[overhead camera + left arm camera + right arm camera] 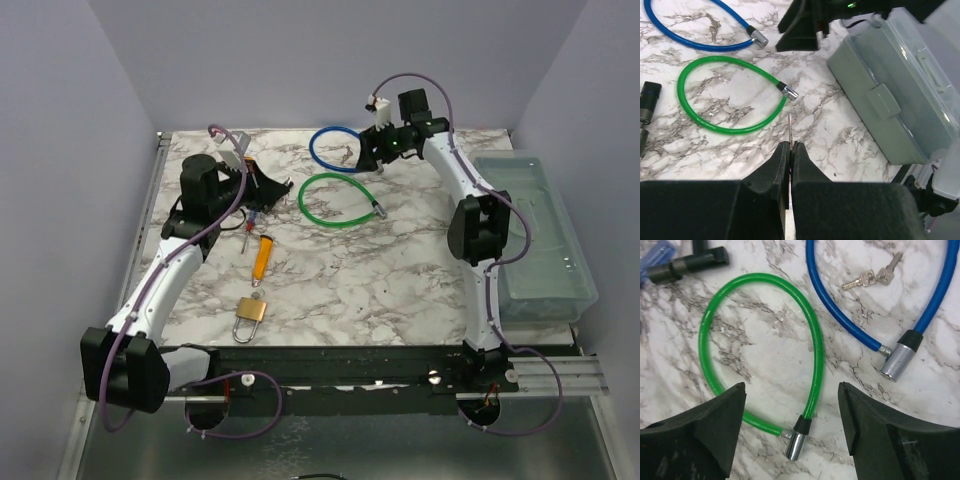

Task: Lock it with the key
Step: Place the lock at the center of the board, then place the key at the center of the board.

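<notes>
Here, left gripper (790, 146) clamps key (790, 125), bin (900, 75) close at right; right gripper (791, 390) wide over green cable (816, 340); key pair (872, 276) in wrist views

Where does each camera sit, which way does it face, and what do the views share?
Top external: above, behind the bases, looking down on the table; left arm and right arm show whole.
Left wrist: on that arm, facing across to the green cable and bin; shut left end effector pinching a key shows.
Right wrist: facing down on the blue cable and keys; open right end effector shows.
Shared: all three see the green cable.
</notes>
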You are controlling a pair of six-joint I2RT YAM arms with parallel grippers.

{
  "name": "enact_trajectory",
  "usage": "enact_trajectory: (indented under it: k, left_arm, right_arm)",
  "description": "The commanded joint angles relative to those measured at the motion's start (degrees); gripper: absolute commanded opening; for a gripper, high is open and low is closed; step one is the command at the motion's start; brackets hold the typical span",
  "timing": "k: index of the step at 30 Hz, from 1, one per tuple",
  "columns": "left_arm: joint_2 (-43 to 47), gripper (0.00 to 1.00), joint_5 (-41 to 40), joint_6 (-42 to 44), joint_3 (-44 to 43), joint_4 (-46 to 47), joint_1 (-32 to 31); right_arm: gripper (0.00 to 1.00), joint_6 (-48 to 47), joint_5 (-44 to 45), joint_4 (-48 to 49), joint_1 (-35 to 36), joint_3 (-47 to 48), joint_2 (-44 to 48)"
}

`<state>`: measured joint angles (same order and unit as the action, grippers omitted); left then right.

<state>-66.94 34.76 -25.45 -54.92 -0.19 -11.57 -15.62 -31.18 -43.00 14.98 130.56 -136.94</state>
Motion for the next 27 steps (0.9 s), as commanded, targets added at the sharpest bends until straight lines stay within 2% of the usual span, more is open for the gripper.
enact_trajectory:
  k: [1, 4, 9, 13, 22, 27]
  left_arm:
    - [-6.1, 0.0, -1.9, 7.7, -6.4, -4.3, 0.4]
    - [-11.4, 0.0, -2.2, 11.1, -10.8, -4.8, 0.4]
    - [-21.8, 0.0, -2.3, 15.3, -19.5, -6.3, 0.1]
    - [-30.6, 0.0, -2.7, 19.0, -26.8, -8.1, -1.7]
    - [-50.0, 0.0, -10.3, 26.5, -41.9, -13.2, -10.3]
    - [-57.1, 0.0, -15.3, 29.7, -46.8, -14.5, -15.0]
  right_arm:
    - [0.85, 3.0, -4.5, 1.8, 0.0, -3.9, 12.6]
    - [0.93, 4.3, -6.1, 2.1, 0.0, -8.6, 18.8]
    - [0.98, 6.1, -8.7, 0.8, -0.1, -14.7, 28.0]
    - [1.0, 7.7, -9.1, 3.0, 0.0, -24.4, 36.9]
    - [1.0, 7.1, -6.6, 3.3, -0.1, -42.1, 54.5]
    - [1.0, 6.2, -5.0, 2.4, -0.1, -46.3, 57.7]
